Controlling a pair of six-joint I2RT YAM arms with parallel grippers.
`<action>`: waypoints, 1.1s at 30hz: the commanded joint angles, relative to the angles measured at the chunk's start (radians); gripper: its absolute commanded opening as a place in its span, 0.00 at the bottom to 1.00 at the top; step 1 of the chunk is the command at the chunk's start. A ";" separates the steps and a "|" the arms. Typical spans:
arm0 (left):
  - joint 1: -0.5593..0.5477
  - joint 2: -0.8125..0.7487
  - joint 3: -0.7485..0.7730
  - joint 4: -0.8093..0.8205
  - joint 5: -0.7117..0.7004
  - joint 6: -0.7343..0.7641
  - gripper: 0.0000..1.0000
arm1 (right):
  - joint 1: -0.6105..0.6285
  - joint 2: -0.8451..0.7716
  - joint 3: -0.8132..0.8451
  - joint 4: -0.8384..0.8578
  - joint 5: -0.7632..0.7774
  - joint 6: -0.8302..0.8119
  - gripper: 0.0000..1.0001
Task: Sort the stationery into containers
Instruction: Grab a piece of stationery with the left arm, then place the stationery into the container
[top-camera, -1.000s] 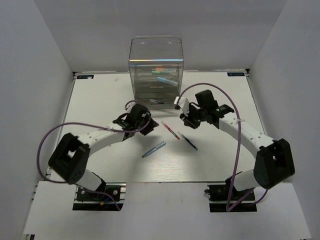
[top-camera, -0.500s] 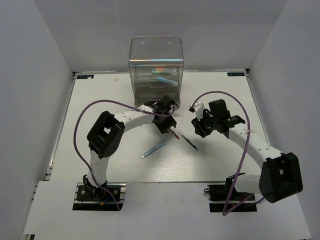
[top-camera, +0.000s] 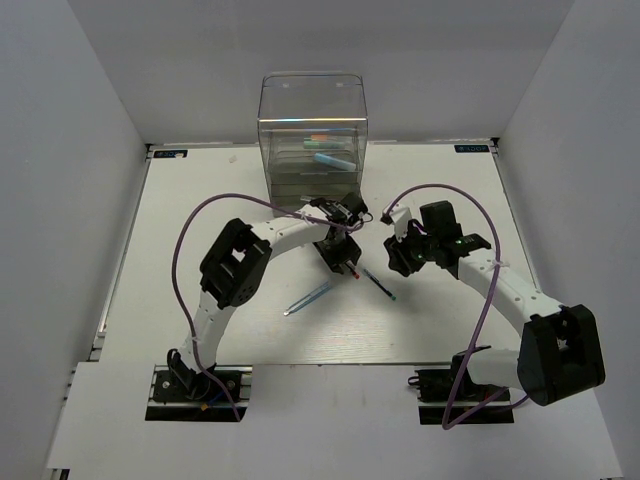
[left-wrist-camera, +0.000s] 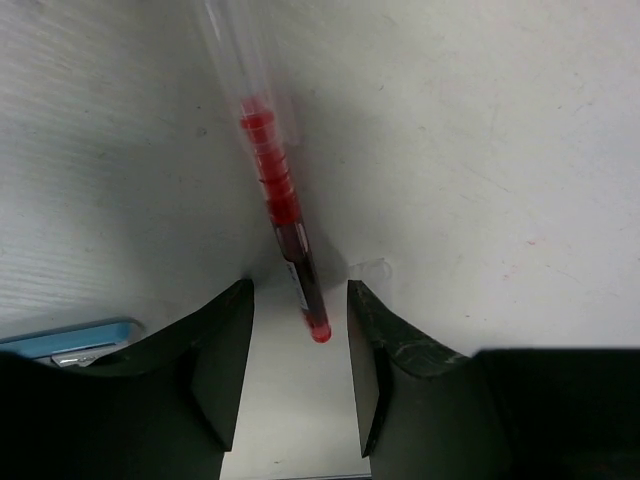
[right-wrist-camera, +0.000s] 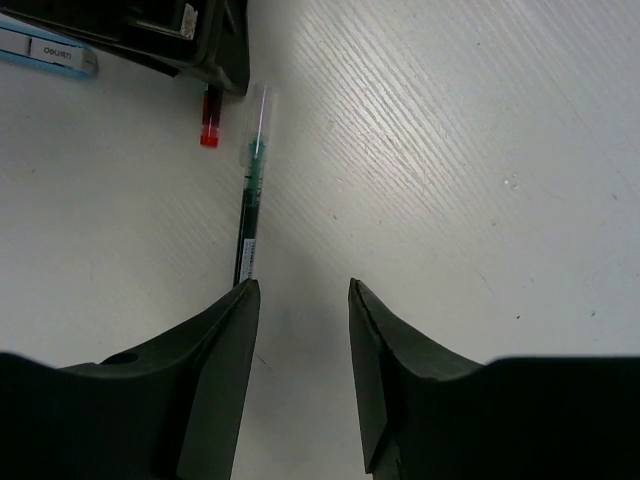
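**A:** While the left arm (top-camera: 285, 232) reaches across to mid-counter, how much room is there around its jaws?

**B:** Plenty sideways. The loose pens lie in the middle of the white counter (top-camera: 180, 250), well apart from both side walls and the near edge. The clear drawer unit (top-camera: 312, 130) stands at the far edge, near the left jaws, with an orange marker (top-camera: 320, 138) and a mint marker (top-camera: 330, 158) in its trays.

**A:** And the red pen?

**B:** The red pen (left-wrist-camera: 285, 215) lies flat, its long axis running straight away from the wrist camera, its red end between the left jaws. They stand open astride it, with a gap on each side, gripping nothing.

**A:** The right side?

**B:** The right jaws are parted too, and empty. The dark pen (right-wrist-camera: 248, 215) lies ahead, pointing back at them, its near end just beside one fingertip (right-wrist-camera: 235, 300). From above it runs diagonally, just beside the red pen. The silvery-blue pen (top-camera: 307, 298) slants the other way, nearer the arm bases and apart from both.
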 joint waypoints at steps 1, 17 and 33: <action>-0.004 0.014 0.016 -0.073 -0.023 -0.009 0.53 | -0.010 -0.025 -0.013 0.034 -0.030 0.019 0.47; -0.073 -0.184 -0.257 0.085 -0.023 0.003 0.03 | -0.018 -0.046 -0.038 0.019 -0.073 -0.003 0.53; -0.031 -0.393 -0.077 0.153 -0.245 -0.104 0.00 | -0.013 -0.091 -0.117 0.040 -0.071 -0.048 0.88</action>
